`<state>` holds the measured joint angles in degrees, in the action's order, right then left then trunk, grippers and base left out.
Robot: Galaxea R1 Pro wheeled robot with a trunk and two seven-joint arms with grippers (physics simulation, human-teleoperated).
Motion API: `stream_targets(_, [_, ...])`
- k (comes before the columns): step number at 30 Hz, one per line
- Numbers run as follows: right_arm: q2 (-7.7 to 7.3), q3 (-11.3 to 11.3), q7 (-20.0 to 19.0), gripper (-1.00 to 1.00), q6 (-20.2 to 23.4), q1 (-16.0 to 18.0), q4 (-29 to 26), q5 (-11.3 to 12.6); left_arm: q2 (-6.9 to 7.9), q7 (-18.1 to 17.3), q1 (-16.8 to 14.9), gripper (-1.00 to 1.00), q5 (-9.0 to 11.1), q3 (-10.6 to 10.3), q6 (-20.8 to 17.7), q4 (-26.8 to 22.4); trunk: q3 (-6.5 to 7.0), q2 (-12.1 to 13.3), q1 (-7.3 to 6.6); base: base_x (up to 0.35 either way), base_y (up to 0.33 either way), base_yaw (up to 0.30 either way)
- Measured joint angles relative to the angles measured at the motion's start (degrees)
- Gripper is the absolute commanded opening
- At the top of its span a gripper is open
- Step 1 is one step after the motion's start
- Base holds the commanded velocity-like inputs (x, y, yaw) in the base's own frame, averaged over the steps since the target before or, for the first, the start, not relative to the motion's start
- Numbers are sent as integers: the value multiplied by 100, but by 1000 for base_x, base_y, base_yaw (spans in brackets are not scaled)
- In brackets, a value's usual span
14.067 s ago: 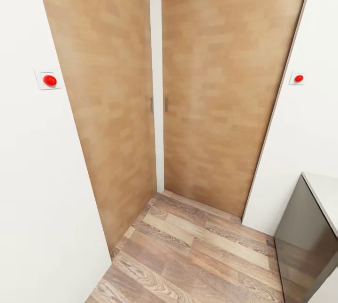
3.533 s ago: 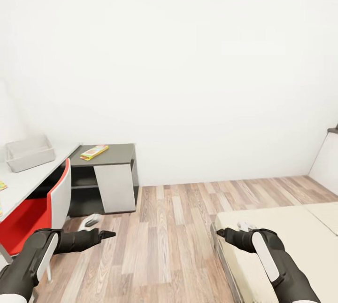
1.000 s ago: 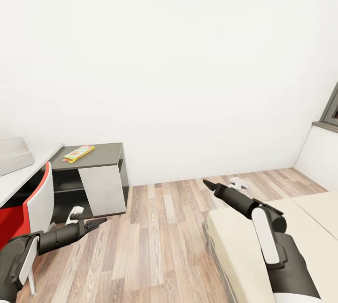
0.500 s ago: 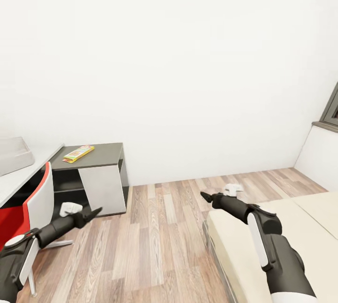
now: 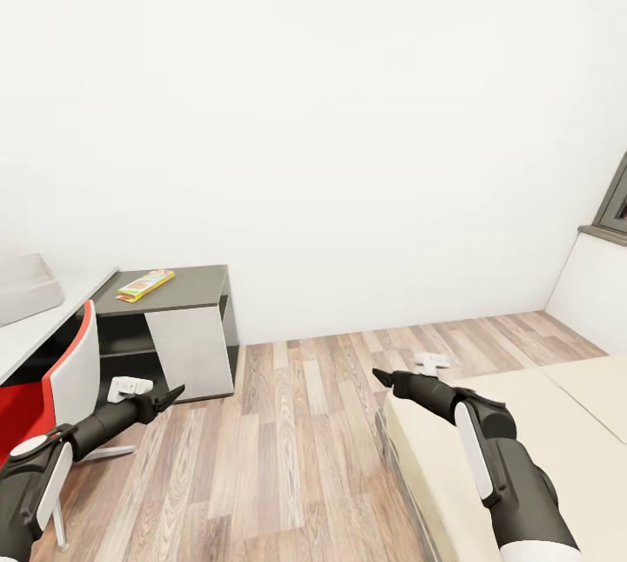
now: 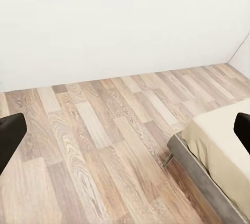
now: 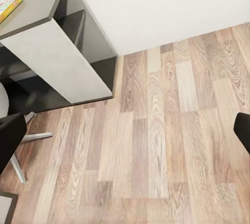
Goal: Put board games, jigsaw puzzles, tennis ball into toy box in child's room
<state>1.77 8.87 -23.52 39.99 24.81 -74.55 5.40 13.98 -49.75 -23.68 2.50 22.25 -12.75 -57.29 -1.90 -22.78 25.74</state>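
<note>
**Two empty grippers, most toys out of view**

Two large pieces frame the wooden floor (image 5: 296,423): the bed (image 5: 540,423) at the right, its beige mattress cut off by the picture's edge, and the table (image 5: 165,292) at the left, of which the dark grey lower wing and a strip of the light top show. I judge the robot is on its way in, both arms held forward and low so they clear the furniture.

A red-and-white chair (image 5: 61,388) stands at the table, hiding what lies beneath the top. The toy box (image 5: 26,283) sits on the light top, cropped at the picture's left edge, so its contents cannot be made out. One flat yellow-green-red board game (image 5: 145,284) lies near the wing's back left corner; its print is too small to read.

The left gripper (image 5: 144,396) and right gripper (image 5: 405,375) each have their fingers spread wide, holding nothing. No game is visible on the stretch of mattress shown.
</note>
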Motion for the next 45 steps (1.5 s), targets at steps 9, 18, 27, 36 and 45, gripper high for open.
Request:
stream_targets(9, [-1,-6,3,100,-10,-1,3,4,-1,0,-2,100,-8,-2,-13,1,15,0,1,-43,30,-235])
stream_targets(18, [0,-6,3,100,-14,-1,5,11,-1,8,-2,100,-9,-2,-1,1,43,0,1,-51,111,-277])
stream_targets(27, [0,-6,4,100,-20,-1,5,14,-1,8,-2,100,-9,-2,8,0,71,-1,0,-82,224,-278])
stream_targets(36, [1,-6,3,100,-18,0,8,13,-1,8,-3,100,-4,-2,29,1,98,-4,0,-5,41,-279])
stream_targets(45, [1,10,4,100,-18,1,12,19,-7,8,-4,100,-10,4,30,1,125,-6,1,0,1,-279])
